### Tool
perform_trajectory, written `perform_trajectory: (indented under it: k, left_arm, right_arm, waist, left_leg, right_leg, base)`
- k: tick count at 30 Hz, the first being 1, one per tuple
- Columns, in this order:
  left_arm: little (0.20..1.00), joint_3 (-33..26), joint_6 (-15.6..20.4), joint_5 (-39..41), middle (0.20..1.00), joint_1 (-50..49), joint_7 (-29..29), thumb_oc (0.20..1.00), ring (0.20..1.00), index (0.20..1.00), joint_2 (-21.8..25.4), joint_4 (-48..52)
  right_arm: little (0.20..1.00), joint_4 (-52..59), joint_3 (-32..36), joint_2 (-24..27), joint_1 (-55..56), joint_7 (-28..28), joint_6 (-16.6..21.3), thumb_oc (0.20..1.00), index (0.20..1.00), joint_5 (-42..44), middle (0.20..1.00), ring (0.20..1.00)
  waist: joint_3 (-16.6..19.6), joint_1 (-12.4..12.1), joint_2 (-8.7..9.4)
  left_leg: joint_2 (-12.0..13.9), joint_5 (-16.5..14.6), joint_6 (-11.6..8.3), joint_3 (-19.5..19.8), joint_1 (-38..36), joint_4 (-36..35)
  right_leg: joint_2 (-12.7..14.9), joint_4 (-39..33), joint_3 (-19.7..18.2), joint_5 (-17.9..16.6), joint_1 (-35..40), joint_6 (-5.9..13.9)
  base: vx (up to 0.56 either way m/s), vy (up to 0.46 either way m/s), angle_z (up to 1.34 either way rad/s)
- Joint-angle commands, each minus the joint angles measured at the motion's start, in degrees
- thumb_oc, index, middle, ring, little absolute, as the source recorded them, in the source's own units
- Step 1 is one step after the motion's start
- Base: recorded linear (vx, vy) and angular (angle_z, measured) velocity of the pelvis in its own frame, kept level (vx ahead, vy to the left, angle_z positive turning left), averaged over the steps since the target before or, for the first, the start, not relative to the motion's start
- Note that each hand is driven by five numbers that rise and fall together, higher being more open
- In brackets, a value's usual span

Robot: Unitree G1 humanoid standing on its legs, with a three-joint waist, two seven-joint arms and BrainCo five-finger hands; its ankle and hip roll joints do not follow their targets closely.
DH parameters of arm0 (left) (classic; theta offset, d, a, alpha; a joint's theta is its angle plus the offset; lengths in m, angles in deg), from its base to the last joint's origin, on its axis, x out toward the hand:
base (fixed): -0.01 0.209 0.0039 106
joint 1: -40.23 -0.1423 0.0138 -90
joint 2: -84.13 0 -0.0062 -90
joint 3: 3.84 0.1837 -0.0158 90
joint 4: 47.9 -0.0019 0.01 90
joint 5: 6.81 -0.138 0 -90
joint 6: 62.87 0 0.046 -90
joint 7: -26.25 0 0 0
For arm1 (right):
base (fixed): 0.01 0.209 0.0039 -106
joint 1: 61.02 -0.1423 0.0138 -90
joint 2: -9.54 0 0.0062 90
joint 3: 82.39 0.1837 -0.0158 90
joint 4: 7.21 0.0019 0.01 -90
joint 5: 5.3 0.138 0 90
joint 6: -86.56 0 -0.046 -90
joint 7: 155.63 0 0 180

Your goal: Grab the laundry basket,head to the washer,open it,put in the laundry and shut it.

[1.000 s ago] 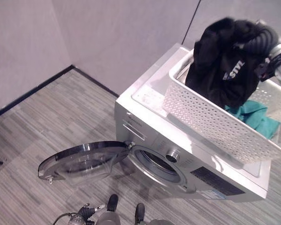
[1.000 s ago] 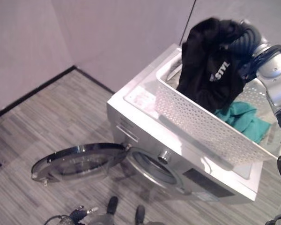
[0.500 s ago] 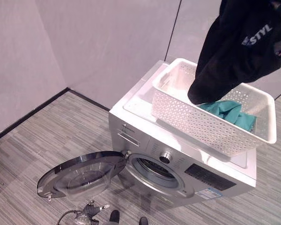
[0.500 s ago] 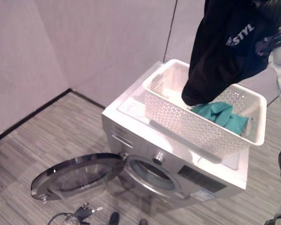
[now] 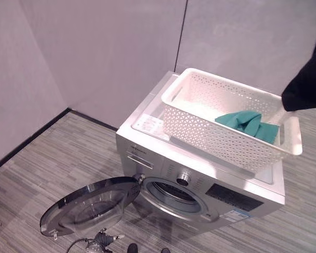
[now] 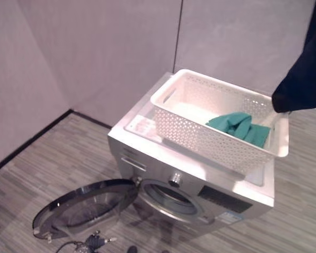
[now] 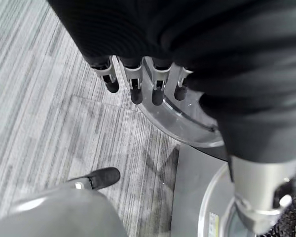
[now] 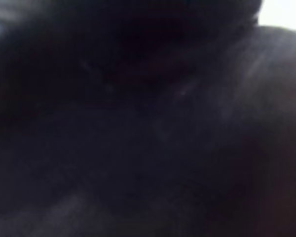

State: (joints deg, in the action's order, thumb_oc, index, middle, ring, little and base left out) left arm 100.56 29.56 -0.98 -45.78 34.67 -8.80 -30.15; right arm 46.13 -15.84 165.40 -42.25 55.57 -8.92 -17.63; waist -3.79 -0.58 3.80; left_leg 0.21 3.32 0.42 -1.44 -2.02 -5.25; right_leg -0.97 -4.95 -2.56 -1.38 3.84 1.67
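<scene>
A white perforated laundry basket (image 5: pixel 221 150) stands on top of the silver washer (image 5: pixel 147 124), with a teal garment (image 5: pixel 247 122) lying in it. A black garment (image 5: pixel 308 84) hangs in the air at the right edge, clear of the basket's right end. Black cloth (image 8: pixel 148 118) covers the right wrist view. The washer's round door (image 5: pixel 87 208) is swung wide open to the left, low over the floor, and the drum opening (image 5: pixel 174 192) is bare. My left hand (image 7: pixel 133 79) hangs with straight fingers above the floor beside the door's rim (image 7: pixel 180 118), holding nothing.
Grey walls meet in a corner behind the washer (image 6: pixel 189 158). Striped grey flooring (image 5: pixel 58 153) spreads out to the left and in front. A dark skirting line (image 5: pixel 26 142) runs along the left wall.
The black garment has risen out of the basket, up and to the right, uncovering the teal garment. The camera has lifted and drawn back, so the washer looks smaller.
</scene>
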Motion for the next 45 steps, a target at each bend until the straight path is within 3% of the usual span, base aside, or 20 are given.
perform_trajectory:
  k: [1,6,8,9,11,13,17,18,23,24,25,26,27,28,30,32,33,36,40,45]
  left_arm:
    - [1.000,0.04,0.84,-1.27,1.000,0.76,0.91,1.000,1.000,1.000,1.87,-4.08]
    - [1.000,-1.98,0.84,-1.95,1.000,0.15,1.07,1.000,1.000,1.000,0.29,-3.45]
    - [1.000,-3.13,0.95,-2.62,1.000,-0.56,0.98,1.000,1.000,1.000,0.22,-2.12]
    - [1.000,-4.05,0.88,-2.84,1.000,-0.98,0.88,1.000,1.000,1.000,0.41,-1.61]
    - [1.000,-4.37,0.85,-2.95,1.000,-1.03,0.90,1.000,1.000,1.000,0.71,-1.33]
    - [1.000,-4.84,1.04,-3.01,1.000,-1.07,0.64,1.000,1.000,1.000,1.09,-0.12]
    - [1.000,-3.97,1.51,-3.22,1.000,-1.47,-0.19,1.000,1.000,1.000,1.95,3.62]
    - [1.000,-3.49,2.21,-3.66,1.000,-1.49,-0.78,1.000,1.000,1.000,2.24,6.19]
    - [1.000,-1.05,3.32,-5.01,1.000,-2.51,-2.29,1.000,1.000,1.000,4.10,13.04]
    - [1.000,-0.44,3.72,-5.69,1.000,-2.85,-2.80,1.000,1.000,1.000,5.03,15.51]
    - [1.000,-0.41,3.67,-5.70,1.000,-2.98,-2.84,1.000,1.000,1.000,5.23,15.65]
    - [1.000,0.13,4.43,-6.07,1.000,-3.24,-3.43,1.000,1.000,1.000,5.74,18.40]
    - [1.000,0.06,4.37,-6.08,1.000,-3.45,-3.48,1.000,1.000,1.000,6.03,18.59]
    - [1.000,1.07,5.00,-7.16,1.000,-3.84,-4.14,1.000,1.000,1.000,6.66,20.70]
    - [1.000,1.54,5.13,-7.83,1.000,-4.37,-4.45,1.000,1.000,1.000,7.24,21.92]
    - [1.000,3.22,5.34,-9.40,1.000,-4.61,-4.47,1.000,1.000,1.000,7.65,22.77]
    - [1.000,4.98,5.28,-10.85,1.000,-4.06,-4.30,1.000,1.000,1.000,7.58,22.19]
    - [1.000,6.12,5.52,-11.81,1.000,-3.51,-3.99,1.000,1.000,1.000,7.52,22.43]
    - [1.000,9.01,6.08,-12.57,1.000,-3.17,-3.71,1.000,1.000,1.000,7.29,23.45]
    - [1.000,11.32,6.78,-12.87,1.000,-2.81,-2.27,1.000,1.000,1.000,6.69,24.19]
  right_arm:
    - [0.200,-1.67,3.82,3.53,-0.68,2.37,-1.00,0.200,0.200,-1.85,0.200,0.200]
    - [0.200,0.09,16.87,4.94,16.09,1.94,-1.43,0.200,0.200,-2.30,0.200,0.200]
    - [0.200,3.48,31.95,2.81,33.79,1.93,-1.67,0.200,0.200,-3.69,0.200,0.200]
    - [0.200,5.82,39.52,0.46,42.91,1.90,-2.05,0.200,0.200,-4.59,0.200,0.200]
    - [0.200,7.86,45.88,-1.95,50.47,1.52,-2.21,0.200,0.200,-5.26,0.200,0.200]
    - [0.200,12.65,55.99,-9.81,63.69,0.88,-1.83,0.200,0.200,-5.09,0.200,0.200]
    - [0.200,15.65,60.89,-17.72,72.49,0.05,-1.60,0.200,0.200,-4.49,0.200,0.200]
    - [0.200,15.66,60.66,-21.42,74.95,-0.52,-1.16,0.200,0.200,-4.06,0.200,0.200]
    - [0.200,15.48,60.44,-29.03,79.21,-1.55,-0.33,0.200,0.200,-1.77,0.200,0.200]
    - [0.200,15.85,59.46,-33.36,81.35,-2.57,0.21,0.200,0.200,-0.71,0.200,0.200]
    - [0.200,15.99,59.53,-33.60,81.51,-2.60,0.21,0.200,0.200,-0.71,0.200,0.200]
    - [0.200,16.21,56.66,-38.19,82.97,-4.25,0.82,0.200,0.200,-0.76,0.200,0.200]
    - [0.200,16.37,56.57,-38.52,83.04,-4.26,0.82,0.200,0.200,-0.87,0.200,0.200]
    - [0.200,15.72,52.63,-43.13,84.66,-6.47,1.95,0.200,0.200,-0.69,0.200,0.200]
    - [0.200,15.55,50.72,-44.74,85.34,-7.62,2.52,0.200,0.200,-0.79,0.200,0.200]
    - [0.200,15.45,45.52,-48.10,85.92,-10.81,4.03,0.200,0.200,-0.19,0.200,0.200]
    - [0.200,14.85,38.73,-51.20,85.54,-14.38,5.38,0.200,0.200,1.00,0.200,0.200]
    - [0.200,14.08,32.16,-53.68,85.04,-17.63,7.01,0.200,0.200,2.19,0.200,0.200]
    - [0.200,11.21,20.63,-58.51,83.48,-22.46,8.59,0.200,0.200,6.18,0.200,0.200]
    - [0.200,9.35,11.59,-61.21,77.28,-22.24,9.09,0.200,0.200,8.37,0.200,0.200]
  waist:
    - [2.11,-0.38,4.13]
    - [2.13,1.73,2.33]
    - [2.14,3.07,1.86]
    - [2.26,3.62,1.63]
    - [2.15,3.65,1.69]
    - [1.82,3.76,1.47]
    - [1.27,3.07,1.20]
    - [0.89,3.35,0.70]
    - [0.20,3.79,-0.06]
    - [-0.07,4.34,-0.41]
    - [-0.03,4.34,-0.28]
    - [-0.58,4.89,-1.01]
    - [-0.51,4.92,-0.81]
    - [-1.05,5.83,-1.55]
    - [-1.17,6.16,-1.63]
    - [-1.54,6.82,-2.21]
    - [-1.91,7.19,-2.52]
    - [-2.37,7.27,-2.62]
    - [-3.62,5.75,-2.86]
    - [-5.81,3.44,-3.21]
  left_leg:
    - [0.03,-8.47,2.20,0.30,-2.56,0.32]
    - [-0.12,-8.86,2.27,-0.46,-2.96,0.25]
    - [-0.15,-8.60,2.33,-0.95,-2.79,0.25]
    - [-0.09,-9.26,2.35,-1.14,-3.16,0.25]
    - [-0.13,-9.30,2.36,-1.29,-3.19,0.25]
    - [-0.01,-9.44,2.44,-1.60,-3.36,0.25]
    - [0.00,-9.56,2.49,-1.65,-3.50,0.25]
    - [0.04,-9.51,2.47,-1.69,-3.47,0.25]
    - [0.16,-9.36,2.30,-1.61,-3.31,0.25]
    - [0.30,-9.28,2.20,-1.51,-3.15,0.25]
    - [0.32,-9.29,2.19,-1.46,-3.17,0.25]
    - [0.45,-9.19,2.18,-1.50,-3.12,0.25]
    - [0.49,-9.20,2.17,-1.52,-3.13,0.25]
    - [0.64,-9.05,2.13,-1.92,-3.11,0.26]
    - [0.75,-9.05,2.06,-2.21,-3.19,0.25]
    - [0.91,-8.94,1.91,-2.79,-3.34,0.25]
    - [1.06,-8.68,1.66,-3.26,-3.34,0.25]
    - [1.16,-8.33,1.45,-3.40,-3.22,0.25]
    - [1.10,-7.53,1.11,-2.61,-2.56,0.25]
    - [0.76,-6.79,1.05,-0.88,-1.58,0.27]
  right_leg:
    - [9.07,3.78,1.09,2.22,-0.88,7.11]
    - [9.46,3.52,0.92,2.11,-0.81,7.24]
    - [9.56,3.25,0.62,1.57,-1.20,7.31]
    - [9.59,3.00,0.55,1.97,-0.95,7.33]
    - [9.59,2.87,0.39,2.01,-0.95,7.34]
    - [9.60,2.79,0.09,2.11,-1.06,7.25]
    - [9.66,2.75,-0.04,2.30,-0.93,7.12]
    - [9.70,2.64,-0.02,2.39,-0.90,7.03]
    - [9.83,2.55,0.40,2.60,-0.85,6.92]
    - [9.79,2.91,0.41,2.86,-1.06,6.85]
    - [9.77,3.00,0.45,2.92,-1.07,6.84]
    - [9.64,3.47,0.15,3.15,-1.50,6.78]
    - [9.59,3.58,0.13,3.21,-1.54,6.76]
    - [9.44,3.97,-0.38,3.39,-2.02,6.68]
    - [9.34,4.16,-0.65,3.48,-2.17,6.69]
    - [9.28,4.13,-1.02,3.50,-2.30,6.65]
    - [9.23,4.04,-1.14,3.36,-2.37,6.51]
    - [9.24,3.84,-1.18,3.21,-2.37,6.39]
    - [9.51,3.16,-0.05,2.94,-2.08,5.96]
    - [9.95,2.76,1.72,2.77,-1.93,5.76]
  base:
    - [0.03,0.025,-0.28]
    - [0.02,0.005,-0.17]
    - [0.02,-0.006,0.01]
    - [0.00,0.000,0.00]
    - [0.03,-0.008,-0.08]
    - [0.02,-0.022,-0.08]
    - [0.00,-0.023,-0.13]
    - [0.01,-0.036,-0.10]
    - [-0.01,-0.034,0.01]
    - [-0.02,-0.048,0.02]
    - [-0.02,-0.068,0.05]
    - [-0.01,-0.036,0.00]
    - [-0.03,-0.053,0.02]
    - [0.00,0.000,0.00]
    - [-0.02,-0.029,-0.02]
    - [-0.02,-0.029,-0.04]
    - [-0.02,-0.019,-0.06]
    - [-0.02,-0.021,-0.09]
    - [-0.02,-0.019,0.00]
    - [-0.05,-0.020,0.13]
